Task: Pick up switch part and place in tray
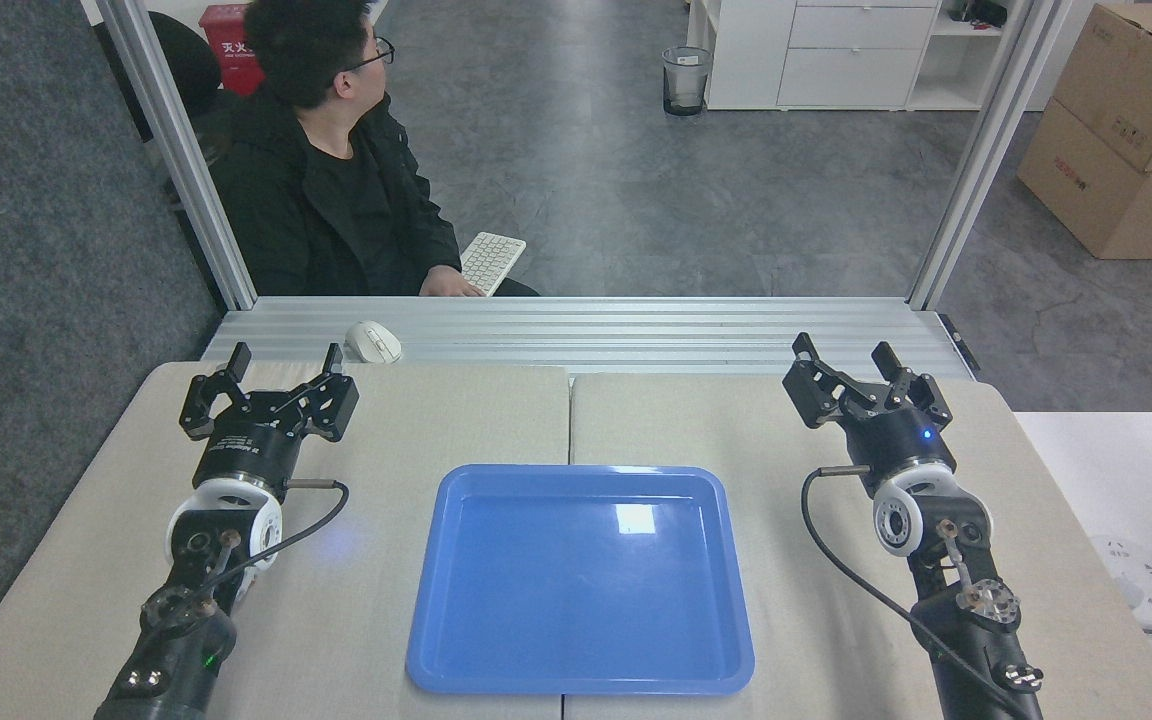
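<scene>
Tray (496,680) sits centre-bottom of frame, glossy blue, nothing in it. Switch part isn't visible anywhere on the table or in either gripper, so can't say where it is; maybe not yet put down, maybe out of frame. Left gripper (281,360) at mid-left, fingers spread wide, holding nothing. Right gripper (848,355) at mid-right, also wide open and empty, tilted a bit toward upper left. Both well apart from tray, one on each side. White mouse (373,341) lies on the metal ledge (636,335) above left gripper, near it. Person (336,190) seated upper left behind the frame rail, one hand by a keyboard (493,262). Task looks not started, imo. Risks from here: w/ no part in view, any reach is blind; could go for the mouse instead since it's small, white and closest to left gripper. If part gets handed in from upper left, arm motion near the person's hand is a collision risk. Part is small, so wide-open jaws could knock it away or pinch it off-centre, then drop it short of the tray rim.
</scene>
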